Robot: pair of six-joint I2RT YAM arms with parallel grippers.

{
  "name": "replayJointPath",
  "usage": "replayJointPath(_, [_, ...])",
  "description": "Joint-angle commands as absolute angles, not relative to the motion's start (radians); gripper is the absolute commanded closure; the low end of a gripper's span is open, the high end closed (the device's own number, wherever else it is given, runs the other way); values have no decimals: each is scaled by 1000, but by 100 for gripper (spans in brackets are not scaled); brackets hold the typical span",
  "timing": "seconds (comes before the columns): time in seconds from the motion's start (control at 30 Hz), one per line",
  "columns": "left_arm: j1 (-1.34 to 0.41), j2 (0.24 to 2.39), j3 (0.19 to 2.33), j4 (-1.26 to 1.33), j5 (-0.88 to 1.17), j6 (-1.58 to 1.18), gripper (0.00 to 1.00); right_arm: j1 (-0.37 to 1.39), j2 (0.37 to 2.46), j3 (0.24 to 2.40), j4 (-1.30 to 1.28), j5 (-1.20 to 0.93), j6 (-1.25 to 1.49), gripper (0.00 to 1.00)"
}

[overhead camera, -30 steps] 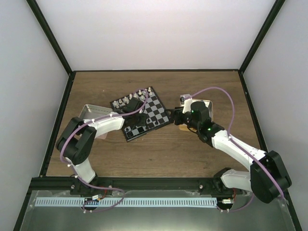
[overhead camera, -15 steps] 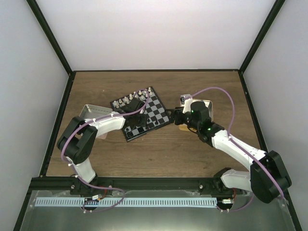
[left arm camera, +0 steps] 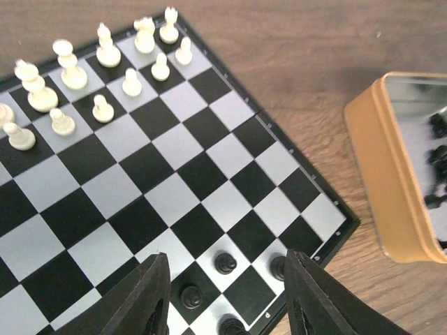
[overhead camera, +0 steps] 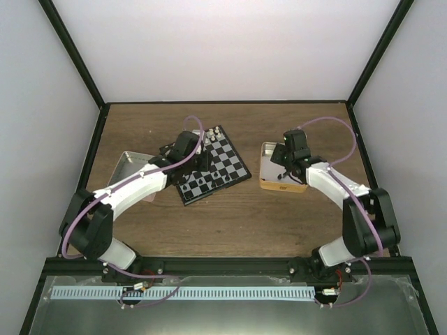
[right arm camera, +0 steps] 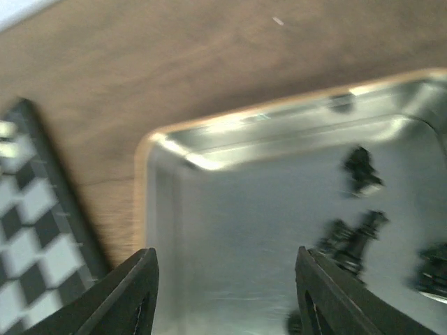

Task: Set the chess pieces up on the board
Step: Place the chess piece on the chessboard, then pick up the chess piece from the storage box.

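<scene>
The board (overhead camera: pixel 227 157) lies tilted at mid-table. White pieces (overhead camera: pixel 213 131) stand along its far edge, and a few black pieces (overhead camera: pixel 199 183) stand along its near edge. My left gripper (overhead camera: pixel 198 158) hovers open over the board. In the left wrist view the board (left arm camera: pixel 174 146) fills the left and middle of the frame, with white pieces (left arm camera: pixel 105 77) at top left and black pawns (left arm camera: pixel 225 263) between my open gripper (left arm camera: pixel 227 300). My right gripper (overhead camera: pixel 285 166) is open above the gold tin (overhead camera: pixel 269 185). The blurred right wrist view shows my gripper (right arm camera: pixel 227 300) empty over the tin (right arm camera: pixel 209 150), with black pieces (right arm camera: pixel 360 241) at its right.
A silver tin (overhead camera: pixel 129 164) sits left of the board under my left arm. The gold tin (left arm camera: pixel 391 174) lies just right of the board's corner. The board's corner (right arm camera: pixel 28 244) shows at the left of the right wrist view. Black frame rails edge the table.
My right gripper has swung from the board's right corner back over the gold tin, which now shows. My left arm has stretched out, with its gripper still over the board.
</scene>
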State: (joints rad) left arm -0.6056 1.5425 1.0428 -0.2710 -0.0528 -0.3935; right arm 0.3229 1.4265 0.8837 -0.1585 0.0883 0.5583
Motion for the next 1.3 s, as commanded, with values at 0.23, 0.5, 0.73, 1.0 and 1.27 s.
replayJointPath(0.23, [-601, 1462, 999, -235, -10, -404, 50, 209, 1687, 1051, -297, 252, 507, 52])
replayJointPath(0.5, [-600, 1471, 995, -227, 17, -409, 50, 161, 1827, 1132, -309, 227, 427, 59])
replayJointPath(0.73, [-600, 1480, 1000, -227, 26, -413, 50, 151, 1872, 1148, -306, 204, 400, 63])
replayJointPath(1.0, [-600, 1479, 1006, -227, 30, -416, 50, 145, 1864, 1114, -284, 187, 397, 80])
replayJointPath(1.27, [-598, 1456, 1009, -233, 30, -424, 49, 144, 1814, 1079, -205, 163, 372, 85])
